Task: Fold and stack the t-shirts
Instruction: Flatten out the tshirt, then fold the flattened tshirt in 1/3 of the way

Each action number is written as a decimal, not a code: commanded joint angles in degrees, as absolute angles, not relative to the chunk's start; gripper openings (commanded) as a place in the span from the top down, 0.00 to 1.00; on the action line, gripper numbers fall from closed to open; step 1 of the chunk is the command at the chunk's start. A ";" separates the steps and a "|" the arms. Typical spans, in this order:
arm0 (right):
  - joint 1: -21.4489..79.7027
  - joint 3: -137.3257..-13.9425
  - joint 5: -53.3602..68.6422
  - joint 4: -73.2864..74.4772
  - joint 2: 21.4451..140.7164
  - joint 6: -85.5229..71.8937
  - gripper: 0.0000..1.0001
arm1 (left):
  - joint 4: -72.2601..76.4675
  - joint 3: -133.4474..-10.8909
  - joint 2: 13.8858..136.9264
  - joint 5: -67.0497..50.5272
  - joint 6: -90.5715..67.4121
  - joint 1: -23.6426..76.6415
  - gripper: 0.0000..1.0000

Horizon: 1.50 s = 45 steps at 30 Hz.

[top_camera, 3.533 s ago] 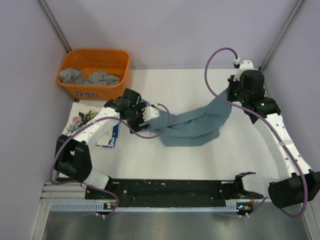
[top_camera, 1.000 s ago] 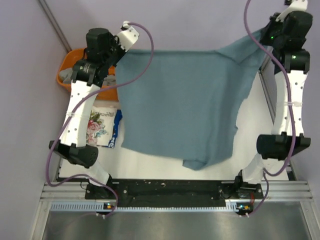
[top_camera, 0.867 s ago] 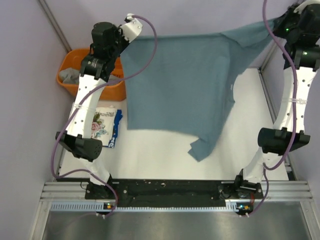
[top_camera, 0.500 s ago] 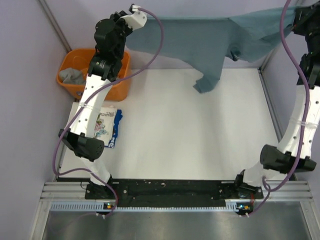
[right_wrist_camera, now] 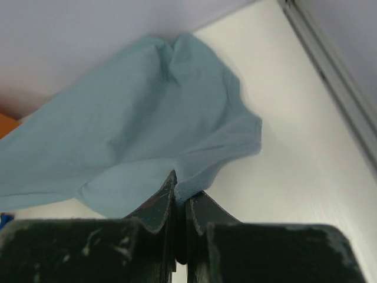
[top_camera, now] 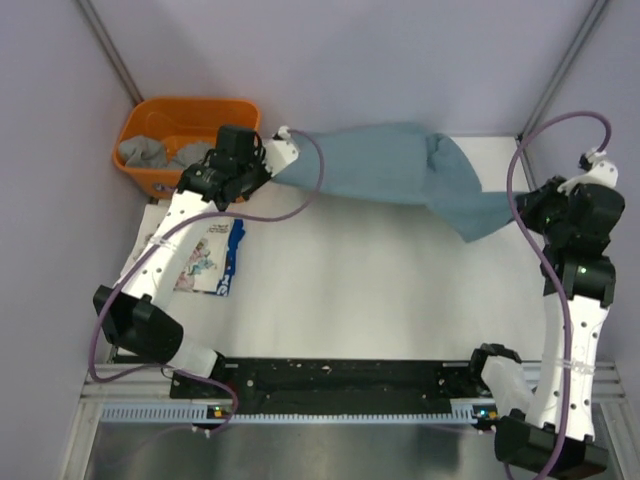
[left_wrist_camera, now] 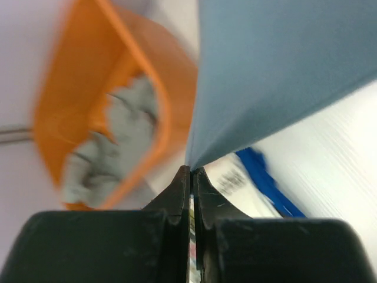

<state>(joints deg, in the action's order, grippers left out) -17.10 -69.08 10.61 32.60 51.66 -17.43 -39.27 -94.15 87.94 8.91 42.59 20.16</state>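
A dusty blue-grey t-shirt (top_camera: 385, 165) stretches across the far part of the table, bunched and twisted toward its right end. My left gripper (top_camera: 272, 168) is shut on its left edge beside the orange tub; the wrist view shows the cloth (left_wrist_camera: 283, 71) pinched at the closed tips of that gripper (left_wrist_camera: 191, 170). My right gripper (top_camera: 517, 205) is shut on the right-hand hem, where the shirt (right_wrist_camera: 135, 130) spreads away from the closed tips of the right gripper (right_wrist_camera: 181, 186). A folded white floral t-shirt (top_camera: 200, 260) lies at the left. Grey t-shirts (top_camera: 150, 152) sit in the tub.
The orange tub (top_camera: 190, 115) stands at the back left corner, its wall (left_wrist_camera: 171, 112) close to my left fingers. A metal frame rail (right_wrist_camera: 330, 76) runs along the table's right edge. Purple walls enclose the back and sides.
Both arms have come down from high up. The blue-grey shirt, held spread in the air before, now hangs low and bunched across the back of the table.
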 commanded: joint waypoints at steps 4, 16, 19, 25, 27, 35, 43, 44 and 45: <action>-15.56 -51.88 10.11 39.80 37.36 -30.05 1.00 | -58.35 -66.92 77.70 -5.95 35.95 19.69 1.00; -14.94 -44.65 5.01 41.76 37.96 -30.33 1.00 | -53.01 -51.41 75.67 -10.55 34.37 20.13 1.00; -15.03 -43.34 7.20 35.71 40.86 -28.65 1.00 | -49.85 -53.61 77.16 -8.53 34.28 19.95 1.00; -11.00 -42.35 9.85 19.88 55.69 -29.72 1.00 | -41.76 -59.05 82.61 -3.43 32.96 19.95 1.00; -8.97 -45.16 8.70 18.37 62.72 -27.52 1.00 | -40.09 -60.46 84.72 -2.03 32.78 19.95 1.00; -8.79 -53.34 8.96 13.01 78.38 -20.57 1.00 | -34.63 -64.42 92.45 5.18 32.52 19.86 1.00; -8.70 -57.91 7.64 11.17 83.93 -16.09 1.00 | -31.99 -67.67 96.85 10.37 32.08 19.34 1.00; -8.79 -58.44 8.08 10.64 84.63 -15.56 1.00 | -31.82 -67.85 97.20 10.37 32.17 19.34 1.00; -8.79 -59.14 8.35 10.29 85.42 -15.12 1.00 | -31.82 -68.37 97.56 10.20 32.17 19.34 1.00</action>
